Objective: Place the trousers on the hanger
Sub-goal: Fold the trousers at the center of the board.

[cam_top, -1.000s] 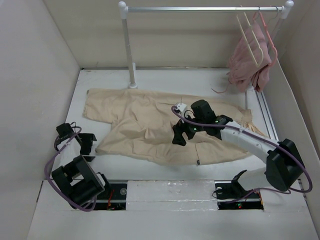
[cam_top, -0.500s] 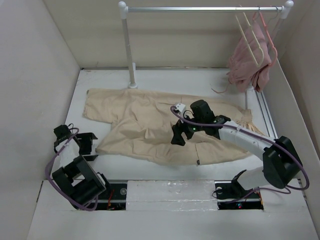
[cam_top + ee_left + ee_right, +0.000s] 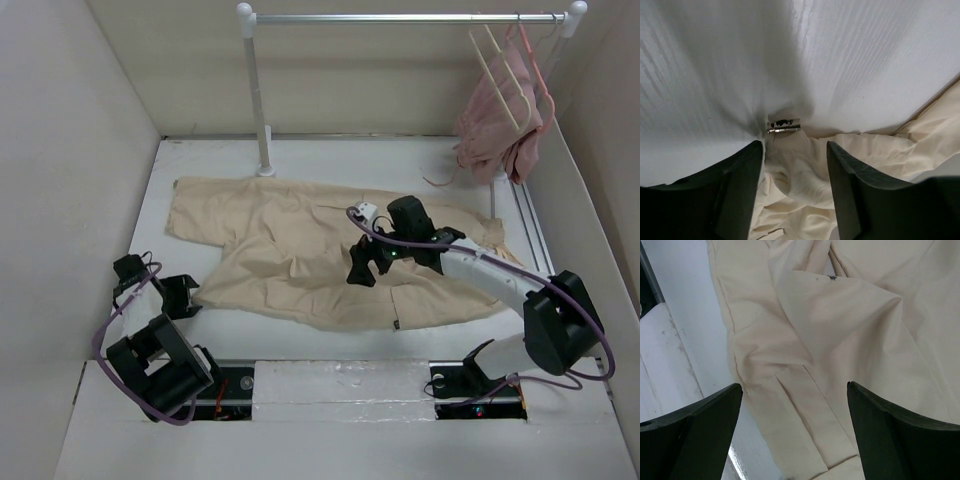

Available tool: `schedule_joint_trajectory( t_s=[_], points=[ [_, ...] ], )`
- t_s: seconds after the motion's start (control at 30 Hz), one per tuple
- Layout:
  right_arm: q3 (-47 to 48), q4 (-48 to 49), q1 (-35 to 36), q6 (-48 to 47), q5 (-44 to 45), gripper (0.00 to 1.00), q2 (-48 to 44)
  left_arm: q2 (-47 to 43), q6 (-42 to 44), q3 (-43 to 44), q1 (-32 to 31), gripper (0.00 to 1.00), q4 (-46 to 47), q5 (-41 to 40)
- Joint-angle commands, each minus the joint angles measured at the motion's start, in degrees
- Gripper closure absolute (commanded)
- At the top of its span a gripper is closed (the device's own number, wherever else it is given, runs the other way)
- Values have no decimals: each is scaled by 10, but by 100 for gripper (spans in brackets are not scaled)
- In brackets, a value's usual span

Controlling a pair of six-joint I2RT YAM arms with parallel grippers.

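The beige trousers (image 3: 300, 255) lie spread flat across the white table. The cream hanger (image 3: 503, 75) hangs from the rail at the back right. My right gripper (image 3: 362, 268) hovers open over the middle of the trousers; in the right wrist view its fingers (image 3: 890, 432) frame folded beige cloth (image 3: 840, 340). My left gripper (image 3: 178, 296) is open low at the left, next to the trousers' near-left edge; in the left wrist view the cloth (image 3: 805, 175) lies between its fingers (image 3: 855, 190), with a metal clasp (image 3: 784, 125) just ahead.
A dusty-pink garment (image 3: 500, 125) on a thin pink hanger hangs beside the cream hanger. The rail's white post (image 3: 258, 95) stands at the back left of centre. White walls enclose the table on three sides.
My left gripper has moved slightly right, toward the trousers' edge. My right gripper has shifted slightly and stays open over the trousers.
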Motion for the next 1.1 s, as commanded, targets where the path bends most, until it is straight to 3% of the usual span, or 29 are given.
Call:
schedule_joint_trajectory(
  t_s=[0.0, 0.03, 0.1, 0.13, 0.2, 0.33, 0.37, 0.43, 0.47, 0.53, 0.6, 0.63, 0.7, 0.73, 0.77, 0.83, 0.87, 1.0, 1.07],
  points=[
    [0, 11, -8, -19, -19, 9, -16, -4, -29, 4, -1, 51, 27, -17],
    [0, 9, -8, -20, -18, 10, -16, -3, -30, 2, -1, 62, 33, -16],
    [-2, 7, -13, -19, -16, 9, -23, -3, -33, 0, -1, 71, 40, -16],
    [-6, 6, -13, -16, -10, 9, -27, -4, -33, -2, -1, 84, 43, -14],
    [-12, 8, -19, -8, -5, 9, -39, -6, -30, -3, -1, 98, 53, -13],
    [-21, -15, -38, 19, 37, 16, -80, -16, -3, 36, -9, 100, 59, -10],
    [-29, -29, -45, 29, 48, 39, -96, -30, 10, 81, -22, 100, 46, -20],
    [-31, -56, -74, 55, 95, 68, -153, -33, 47, 144, -44, 100, 16, -82],
    [-30, -93, -88, 64, 111, 87, -174, -37, 60, 207, -75, 100, -6, -105],
    [-28, -133, -146, 95, 174, 100, -240, -44, 91, 268, -107, 100, -29, -189],
    [-17, -191, -199, 107, 215, 100, -283, -54, 106, 341, -155, 100, -53, -228],
    [-12, -210, -263, 107, 247, 100, -317, -55, 120, 362, -171, 100, -57, -257],
    [15, -290, -285, 106, 313, 70, -315, -62, 132, 405, -207, 100, -67, -277],
    [46, -334, -318, 103, 372, 27, -307, -67, 141, 419, -229, 100, -78, -283],
    [46, -335, -318, 103, 373, 26, -307, -67, 142, 419, -230, 100, -79, -283],
    [48, -361, -325, 110, 420, 13, -307, -87, 145, 409, -263, 100, -82, -288],
    [42, -370, -345, 125, 424, 11, -306, -93, 146, 393, -273, 100, -87, -289],
    [6, -404, -376, 166, 442, 16, -299, -131, 151, 349, -313, 100, -103, -311],
    [-45, -414, -417, 199, 451, 26, -292, -157, 159, 329, -340, 100, -101, -336]
  ],
)
